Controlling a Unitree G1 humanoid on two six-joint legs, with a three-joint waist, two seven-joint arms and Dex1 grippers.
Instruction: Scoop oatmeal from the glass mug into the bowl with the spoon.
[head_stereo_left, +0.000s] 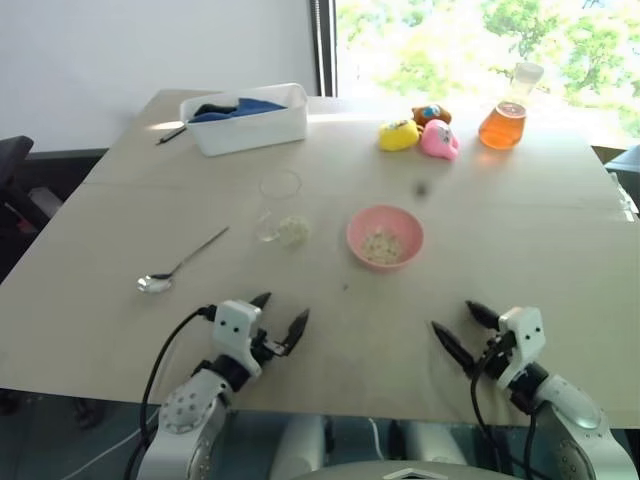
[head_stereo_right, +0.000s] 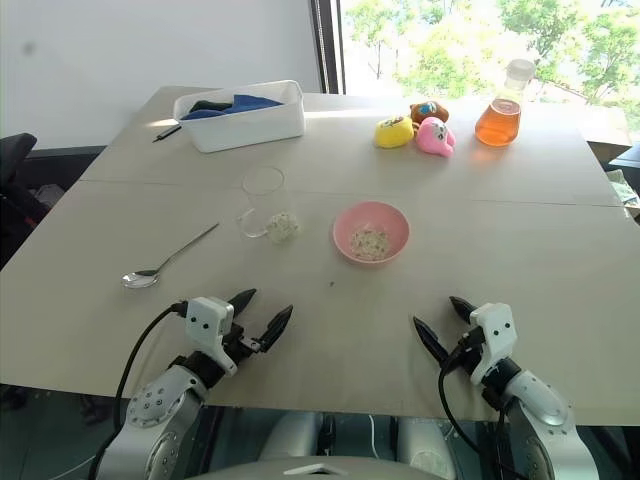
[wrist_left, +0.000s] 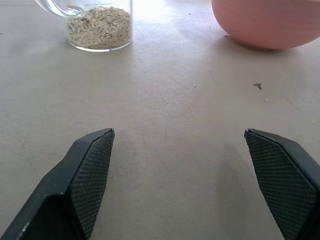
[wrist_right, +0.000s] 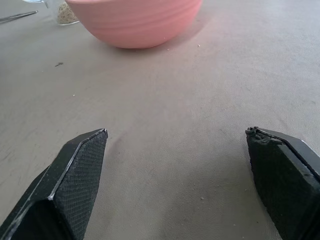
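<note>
Two grippers are hovering low over the near edge of the table, both with jaws spread wide and gripping nothing. Ahead of the left gripper and off to its left, the spoon is lying flat on the table, bowl end nearer the robot, well apart from the fingers. Straight ahead of that gripper the glass mug is standing upright with oatmeal sitting in its bottom. The pink bowl is resting between the two grippers and farther out, just beside the mug, and some flakes are already lying in it. Judging by this, either the scooping is pausing between rounds or the spoon pickup is only beginning. The next move is calling for the left gripper to reach out leftward, straddle the thin handle and pinch it off the flat surface. The right gripper is idling on the robot's side of the bowl.
</note>
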